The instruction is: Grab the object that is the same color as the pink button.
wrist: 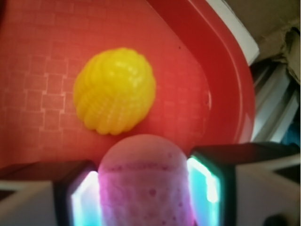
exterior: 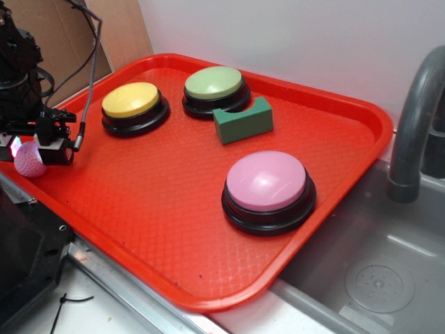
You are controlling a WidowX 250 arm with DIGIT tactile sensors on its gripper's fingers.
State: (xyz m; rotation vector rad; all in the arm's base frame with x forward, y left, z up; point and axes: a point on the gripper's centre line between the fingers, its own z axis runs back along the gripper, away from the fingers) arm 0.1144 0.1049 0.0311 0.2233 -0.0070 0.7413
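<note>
The gripper (exterior: 31, 154) is closing on the pink ball (exterior: 30, 159) at the tray's (exterior: 160, 229) left edge. The grab is still under way; the pink button (exterior: 267, 182) sits well to the right.

End effector (exterior: 31, 152) at left, pointing down, fingers (wrist: 77, 197) closing on load

Looked plastic and faintly glossy, with a fine embossed grid: red tray (exterior: 174, 229). Smooth, satiny plastic dome on glossy black base: pink button (exterior: 266, 181). Moulded, textured plastic: pink ball (wrist: 146, 188) and yellow piece (wrist: 114, 90). Smooth grey plastic: sink (exterior: 389, 278).
</note>
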